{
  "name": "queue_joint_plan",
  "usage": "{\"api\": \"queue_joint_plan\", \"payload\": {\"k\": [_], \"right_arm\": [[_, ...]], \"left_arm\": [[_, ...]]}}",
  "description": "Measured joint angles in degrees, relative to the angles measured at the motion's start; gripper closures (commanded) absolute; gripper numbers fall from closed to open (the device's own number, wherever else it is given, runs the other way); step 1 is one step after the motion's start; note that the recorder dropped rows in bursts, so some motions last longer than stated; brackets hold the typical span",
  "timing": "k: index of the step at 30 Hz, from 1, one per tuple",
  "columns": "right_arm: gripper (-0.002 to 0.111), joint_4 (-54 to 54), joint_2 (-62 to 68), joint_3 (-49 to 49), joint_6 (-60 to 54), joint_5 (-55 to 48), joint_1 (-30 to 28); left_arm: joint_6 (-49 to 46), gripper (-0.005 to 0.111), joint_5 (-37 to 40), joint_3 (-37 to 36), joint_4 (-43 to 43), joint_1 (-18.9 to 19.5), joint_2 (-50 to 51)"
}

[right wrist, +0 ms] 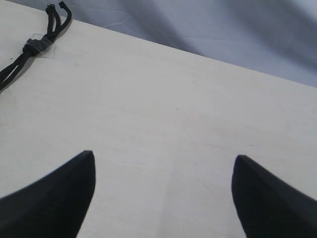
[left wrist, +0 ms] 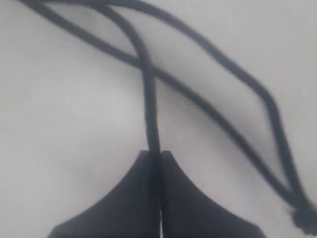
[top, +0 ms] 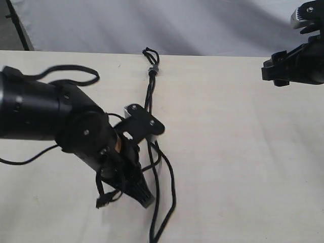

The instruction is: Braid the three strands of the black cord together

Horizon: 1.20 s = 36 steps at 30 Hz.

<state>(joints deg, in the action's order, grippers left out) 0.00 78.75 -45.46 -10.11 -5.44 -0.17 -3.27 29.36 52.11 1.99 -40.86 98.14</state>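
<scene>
Thin matte black cord (top: pixel 152 70), its knot and short loop lying near the far edge of the pale wooden table (top: pixel 243 152); the three strands (top: pixel 149 96) trail toward the near edge, crossing loosely. Left gripper (left wrist: pixel 155 154) pinched tight on one strand (left wrist: pixel 151 114). Right gripper (right wrist: pixel 163 166), jaws spread wide and empty, hangs above the table, well apart from the cord.

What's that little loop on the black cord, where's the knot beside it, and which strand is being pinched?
loop (top: pixel 151 54), exterior view, its curved far end.
knot (top: pixel 152 70), exterior view, the tight wrap.
pinched strand (left wrist: pixel 150 109), left wrist view, part nearest the pinch.
</scene>
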Motion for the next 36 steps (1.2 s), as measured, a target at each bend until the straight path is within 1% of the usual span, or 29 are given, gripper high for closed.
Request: {"api": "queue_joint_plan", "payload": {"k": [1,6,10,14,19,22,23,25,28,30,31,32,33,34,35,36], "right_arm": [[0.037,0.0,0.0,0.0,0.0,0.0,0.0],[0.037,0.0,0.0,0.0,0.1,0.0,0.0],[0.037,0.0,0.0,0.0,0.1,0.0,0.0],[0.037,0.0,0.0,0.0,0.2,0.0,0.0],[0.037,0.0,0.0,0.0,0.7,0.0,0.0],[0.037,0.0,0.0,0.0,0.8,0.0,0.0],[0.037,0.0,0.0,0.0,0.9,0.0,0.0],[0.037,0.0,0.0,0.0,1.1,0.0,0.0],[0.037,0.0,0.0,0.0,3.3,-0.2,0.0],[0.037,0.0,0.0,0.0,5.7,-1.5,1.1],[0.037,0.0,0.0,0.0,6.2,-2.5,2.8],[0.037,0.0,0.0,-0.3,6.4,-4.3,4.6],[0.037,0.0,0.0,-1.5,6.7,-7.8,8.3],[0.037,0.0,0.0,-2.4,6.7,-9.8,10.3],[0.037,0.0,0.0,-3.8,6.7,-12.2,13.7],[0.037,0.0,0.0,-4.3,6.8,-13.7,15.4]], "left_arm": [[0.2,0.105,0.1,0.0,0.0,1.6,-1.0],[0.4,0.105,0.8,0.0,-0.5,7.0,-2.4],[0.4,0.105,0.4,-2.1,-0.6,9.7,-2.4],[0.5,0.105,-2.6,-5.7,-0.7,10.7,-2.4],[0.5,0.105,-7.9,-10.3,-0.7,10.7,-2.4],[0.5,0.105,-9.1,-11.6,-0.7,10.7,-2.4],[0.7,0.103,-9.4,-11.9,-0.7,10.7,-2.4],[1.5,0.094,-9.4,-11.9,-0.7,10.7,-2.4],[2.5,0.058,-9.0,-11.9,-0.7,10.7,-2.0],[2.6,0.043,-8.8,-11.9,-0.7,10.7,-0.8],[2.8,0.039,-8.8,-11.9,-0.6,10.7,-0.2],[2.8,0.037,-8.9,-11.9,-0.6,10.7,-0.1],[3.3,0.038,-9.0,-11.9,-0.6,10.8,-0.1],[3.3,0.039,-9.0,-11.9,-0.6,10.8,-0.3],[3.3,0.039,-8.7,-11.9,-0.6,10.8,-0.9],[3.3,0.040,-8.4,-11.9,-0.7,10.8,-1.9]]}}
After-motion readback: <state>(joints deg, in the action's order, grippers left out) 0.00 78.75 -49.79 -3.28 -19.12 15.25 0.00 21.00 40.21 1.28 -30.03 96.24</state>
